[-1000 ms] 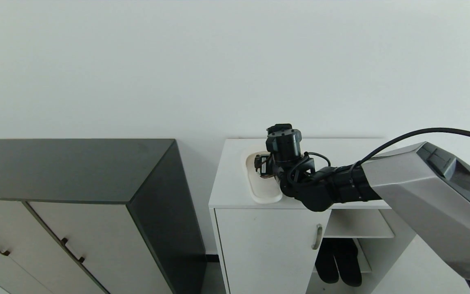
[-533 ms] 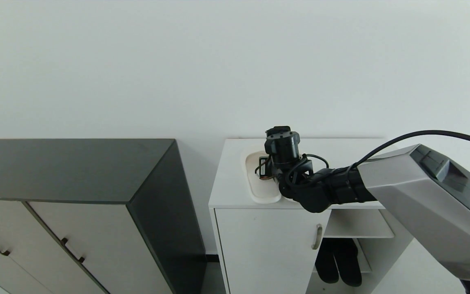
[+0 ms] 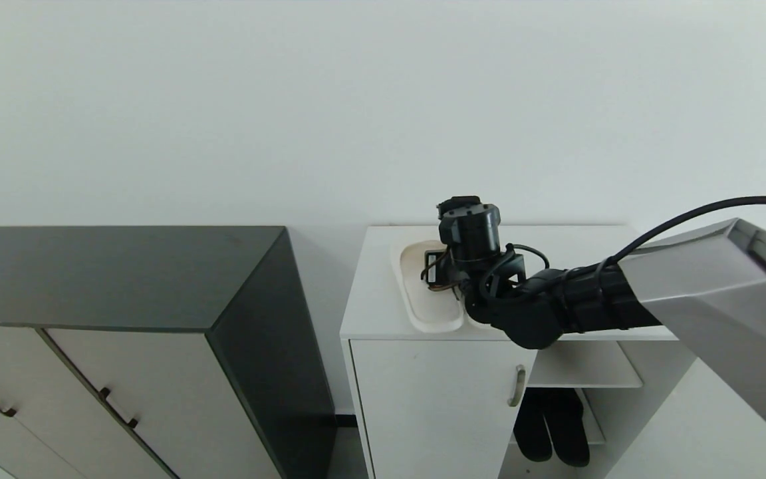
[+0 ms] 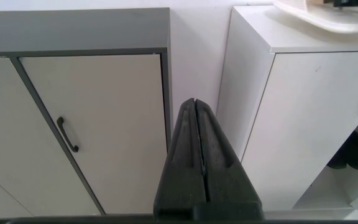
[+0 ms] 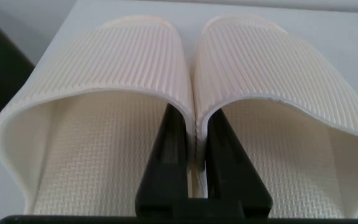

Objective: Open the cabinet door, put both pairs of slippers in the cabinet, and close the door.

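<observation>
Gripping the cream slippers (image 5: 126, 68) by their inner walls, the right pincer (image 5: 192, 140) seems closed.

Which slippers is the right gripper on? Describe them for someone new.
Find the white cabinet right of the dark-topped cabinet. On its top lies a cream pair, side by side, the right gripper pinching their inner edges together. The other pair, in the open compartment below, is black.

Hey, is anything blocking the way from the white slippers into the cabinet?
Nothing visible. The right gripper holds the white slippers on the cabinet top; its right side is open, with a bare shelf above the black slippers.
</observation>
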Controlling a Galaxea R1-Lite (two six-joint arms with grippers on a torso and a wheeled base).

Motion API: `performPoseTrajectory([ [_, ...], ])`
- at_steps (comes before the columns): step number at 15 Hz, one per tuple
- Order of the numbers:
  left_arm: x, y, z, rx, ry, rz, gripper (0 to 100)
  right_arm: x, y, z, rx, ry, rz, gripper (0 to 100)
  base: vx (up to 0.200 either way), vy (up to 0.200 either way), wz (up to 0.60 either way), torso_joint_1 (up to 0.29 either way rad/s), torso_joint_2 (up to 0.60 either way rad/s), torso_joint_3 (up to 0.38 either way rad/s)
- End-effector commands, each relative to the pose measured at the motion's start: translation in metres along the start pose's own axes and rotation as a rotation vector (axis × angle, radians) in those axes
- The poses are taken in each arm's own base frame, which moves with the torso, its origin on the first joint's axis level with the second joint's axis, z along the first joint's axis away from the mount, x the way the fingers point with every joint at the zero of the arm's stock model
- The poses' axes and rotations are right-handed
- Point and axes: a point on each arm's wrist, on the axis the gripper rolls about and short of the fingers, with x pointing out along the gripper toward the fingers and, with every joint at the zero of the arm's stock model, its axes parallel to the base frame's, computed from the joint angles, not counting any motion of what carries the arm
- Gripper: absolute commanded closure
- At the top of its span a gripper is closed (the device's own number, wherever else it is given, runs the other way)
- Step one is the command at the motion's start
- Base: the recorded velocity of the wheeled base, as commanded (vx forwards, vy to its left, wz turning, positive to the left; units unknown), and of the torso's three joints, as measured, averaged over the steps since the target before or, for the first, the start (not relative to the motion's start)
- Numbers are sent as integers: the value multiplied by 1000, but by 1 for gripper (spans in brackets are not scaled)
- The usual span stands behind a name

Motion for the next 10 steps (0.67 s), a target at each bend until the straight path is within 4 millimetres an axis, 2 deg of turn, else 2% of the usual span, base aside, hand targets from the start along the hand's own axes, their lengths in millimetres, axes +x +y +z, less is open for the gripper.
performPoseTrajectory([
  [1,0,0,0,1,1,1,100,-46,-7,14,1,-2,75,100,0,0,0,0,0,0],
  [3,0,0,0,1,0,2,100,-65,-19,6,-5,-4,86,100,0,0,0,0,0,0],
  [4,0,0,0,0,0,4,100,-79,-31,-1,-7,-12,88,100,0,0,0,0,0,0],
  [5,0,0,0,0,0,6,100,-85,-35,-3,-14,-13,90,100,0,0,0,0,0,0],
  [6,0,0,0,4,1,4,100,-106,-45,-8,-33,-21,132,100,0,0,0,0,0,0],
  [8,0,0,0,1,0,4,100,-134,-52,-9,-40,-23,210,100,0,0,0,0,0,0],
  [10,0,0,0,0,0,6,100,-147,-54,-10,-70,-23,235,100,0,0,0,0,0,0],
])
